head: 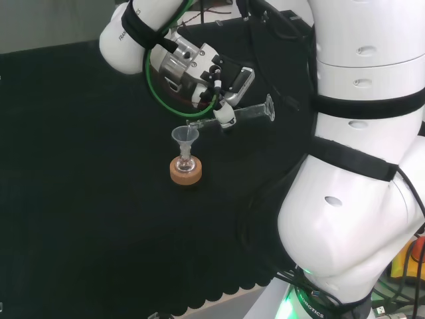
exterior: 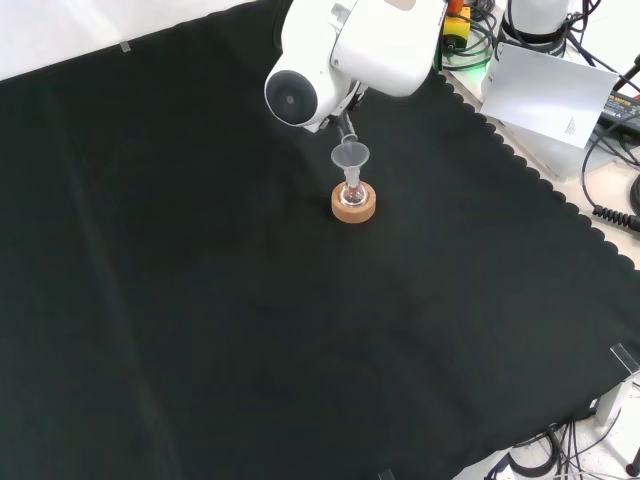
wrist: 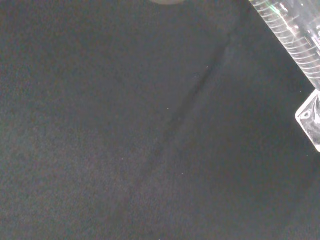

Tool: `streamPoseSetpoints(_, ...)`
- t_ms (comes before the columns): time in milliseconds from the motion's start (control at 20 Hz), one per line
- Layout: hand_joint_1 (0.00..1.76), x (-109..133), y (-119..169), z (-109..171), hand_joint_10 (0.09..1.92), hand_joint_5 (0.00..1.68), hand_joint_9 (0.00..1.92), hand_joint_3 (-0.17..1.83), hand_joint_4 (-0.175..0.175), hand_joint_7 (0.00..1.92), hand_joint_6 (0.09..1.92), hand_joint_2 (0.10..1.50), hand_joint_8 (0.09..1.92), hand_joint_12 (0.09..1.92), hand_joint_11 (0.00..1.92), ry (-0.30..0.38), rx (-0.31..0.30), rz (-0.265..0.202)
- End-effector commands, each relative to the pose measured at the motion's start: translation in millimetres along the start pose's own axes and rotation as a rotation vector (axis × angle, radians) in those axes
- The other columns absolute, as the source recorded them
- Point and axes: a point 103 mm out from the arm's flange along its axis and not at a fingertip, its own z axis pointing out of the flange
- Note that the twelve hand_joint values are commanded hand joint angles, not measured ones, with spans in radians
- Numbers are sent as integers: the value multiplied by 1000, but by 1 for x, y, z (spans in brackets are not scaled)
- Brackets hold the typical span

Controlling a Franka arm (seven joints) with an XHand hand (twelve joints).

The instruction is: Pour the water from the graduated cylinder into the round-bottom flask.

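A small round-bottom flask (head: 186,161) sits on a cork ring (head: 185,171) near the middle of the cloth, with a clear funnel (head: 185,136) in its neck. My hand (head: 216,86) is shut on the graduated cylinder (head: 247,113), which lies nearly level. Its mouth is at the funnel's rim and its base points right in the head view. In the front view the flask (exterior: 352,193), cork ring (exterior: 354,207) and funnel (exterior: 350,156) stand just below the arm's white link. The wrist view shows the cylinder (wrist: 295,45) with its scale marks and foot.
Black cloth (head: 80,199) covers the bench around the flask. The arm's big white links (head: 358,166) stand at the right of the head view. In the front view, cables and a white sheet (exterior: 545,95) lie beyond the cloth's scalloped edge at the upper right.
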Motion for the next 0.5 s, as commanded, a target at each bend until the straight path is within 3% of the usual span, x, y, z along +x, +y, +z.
streamPoseSetpoints(50,1142,3,0,-3,87,924,1368,-1,-175,1165,1102,1152,408,762,1224,-14,5,8)
streamPoseSetpoints(500,1141,1,0,-2,87,922,1369,-1,-175,1165,1104,1153,407,761,1223,-7,7,8)
